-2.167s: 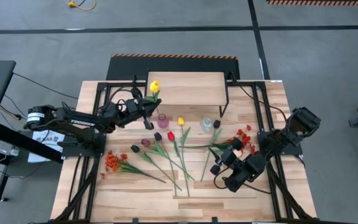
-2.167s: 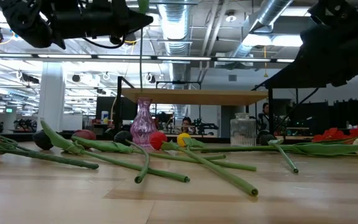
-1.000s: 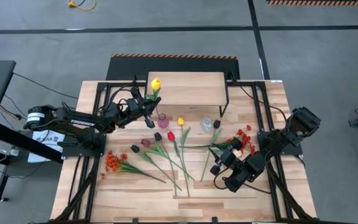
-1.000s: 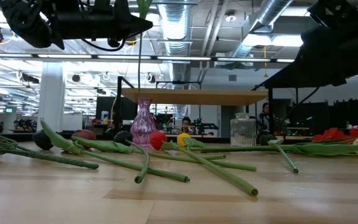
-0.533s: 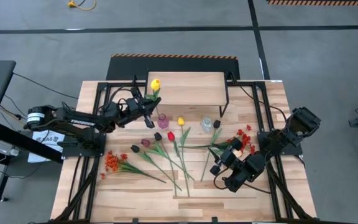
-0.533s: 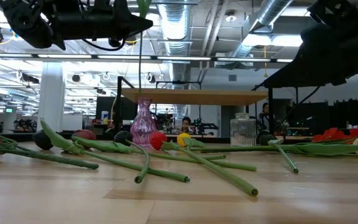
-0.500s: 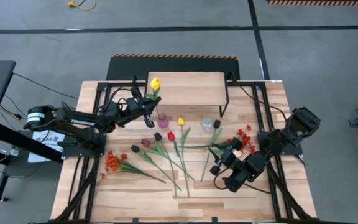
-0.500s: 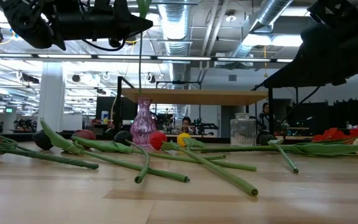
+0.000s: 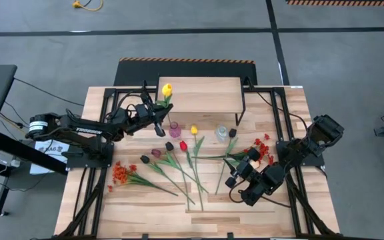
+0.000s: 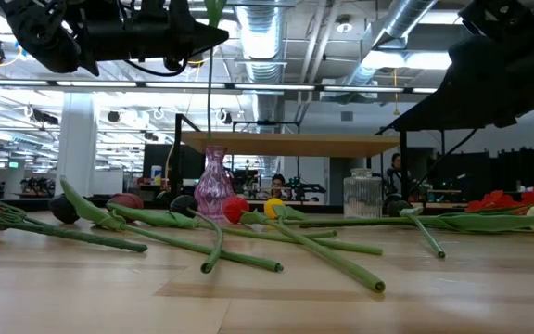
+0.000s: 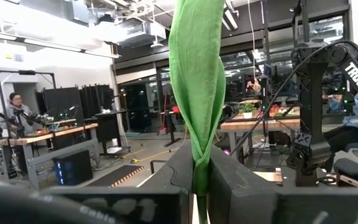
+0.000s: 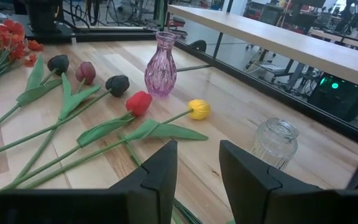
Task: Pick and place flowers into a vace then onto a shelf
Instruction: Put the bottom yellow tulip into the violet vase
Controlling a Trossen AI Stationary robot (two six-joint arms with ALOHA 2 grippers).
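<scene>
My left gripper [image 9: 159,111] is raised above the pink glass vase [image 9: 175,128] and is shut on a yellow tulip whose head [image 9: 167,90] shows over the left end of the shelf [image 9: 202,95]. Its stem [image 10: 209,93] hangs straight down to the mouth of the vase [image 10: 213,183]. Several tulips, a yellow one [image 9: 194,130] and a red one [image 9: 183,145] among them, lie flat on the table. My right gripper [image 9: 242,175] is low at the table's right, open, with nothing between its fingers [image 12: 157,174]. My left gripper pinches the tulip's stem, where a green leaf wraps it [image 11: 200,165], between its two fingers [image 11: 178,180]. The fingers come nearly level from the table's left and lie across the stem. The tulip is upright and lifted; whether its lower end is inside the vase I cannot tell.
A clear glass jar [image 9: 222,133] stands right of the pink vase, in front of the shelf's leg. An orange spray [image 9: 121,173] lies at the near left and a red-orange spray [image 9: 264,148] at the right. Bare planks [image 9: 179,213] lie along the near edge.
</scene>
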